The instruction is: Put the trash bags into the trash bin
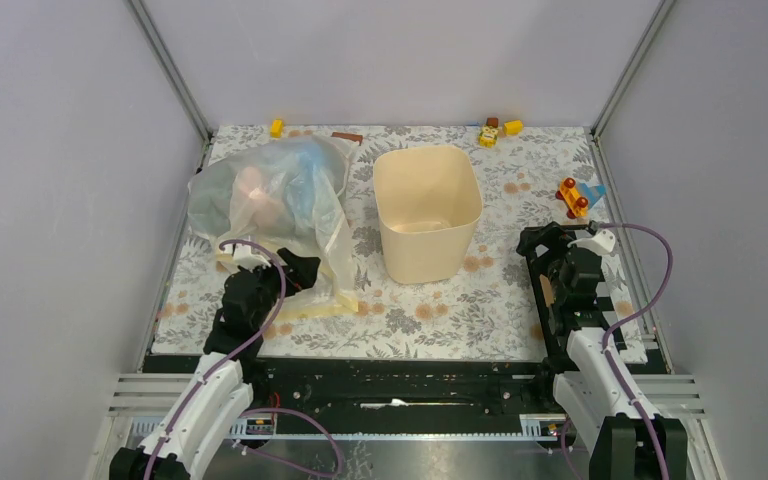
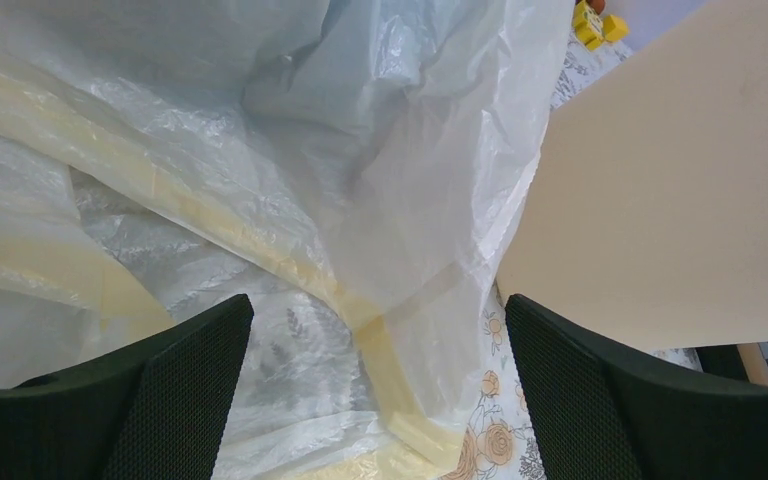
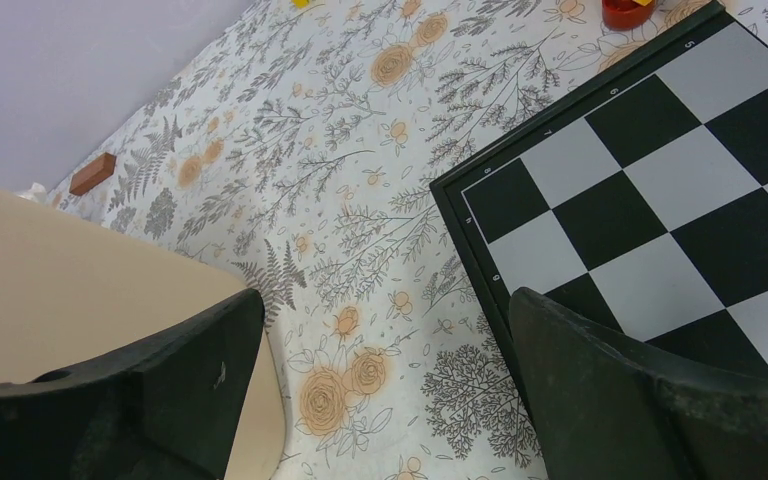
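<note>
A heap of thin, crinkly trash bags [image 1: 270, 195] lies at the back left of the floral cloth, pale yellow, bluish-clear and pinkish. Its yellow-banded edge trails toward my left gripper [image 1: 302, 270]. In the left wrist view that gripper [image 2: 377, 305] is open, with the bags [image 2: 360, 150] spread on the cloth below and ahead of its fingers, gripped by neither. The cream trash bin [image 1: 427, 210] stands upright in the middle, and its wall [image 2: 680, 180] is just right of the bags. My right gripper [image 1: 563, 243] [image 3: 385, 300] is open and empty, right of the bin [image 3: 70, 290].
A black-and-white chessboard [image 3: 650, 170] lies under the right arm. Small toys sit along the back edge: a yellow block [image 1: 276, 127], a brown block [image 1: 347, 137] and a yellow-and-brown cluster [image 1: 497, 130]. A red-and-yellow toy [image 1: 572, 197] lies at the right.
</note>
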Controlling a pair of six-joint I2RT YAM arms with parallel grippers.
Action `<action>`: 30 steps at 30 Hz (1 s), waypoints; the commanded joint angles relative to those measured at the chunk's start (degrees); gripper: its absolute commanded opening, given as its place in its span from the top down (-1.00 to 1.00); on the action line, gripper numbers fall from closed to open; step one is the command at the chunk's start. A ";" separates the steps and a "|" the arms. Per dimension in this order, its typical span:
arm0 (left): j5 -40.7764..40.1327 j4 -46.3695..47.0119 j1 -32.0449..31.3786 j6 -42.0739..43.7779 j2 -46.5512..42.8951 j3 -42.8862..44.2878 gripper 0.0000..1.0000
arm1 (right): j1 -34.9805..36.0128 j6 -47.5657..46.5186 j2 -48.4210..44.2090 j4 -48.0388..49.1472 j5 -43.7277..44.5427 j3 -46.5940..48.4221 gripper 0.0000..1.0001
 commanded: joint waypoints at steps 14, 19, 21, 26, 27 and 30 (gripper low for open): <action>7.85 13.84 -1.05 1.23 7.17 -0.57 -0.74 | 0.16 1.54 -0.09 2.34 1.20 0.83 -0.99; 6.67 18.41 -1.92 0.83 12.12 -0.22 -0.53 | 0.16 1.50 0.25 2.46 0.08 0.92 -0.99; 5.73 20.77 -2.52 0.98 14.99 0.17 -0.52 | 0.13 1.38 0.36 2.46 -0.26 1.03 -0.99; 5.78 25.57 -4.47 -0.06 23.82 3.60 -0.31 | 0.15 1.28 0.34 2.44 -0.25 0.99 -0.99; 4.97 26.08 -5.06 -0.01 25.01 4.12 -0.29 | 0.16 1.32 0.34 2.45 -0.34 1.03 -0.99; 3.55 28.61 -6.46 0.70 28.41 6.04 0.02 | 0.15 1.45 0.97 2.40 -0.73 1.22 -0.99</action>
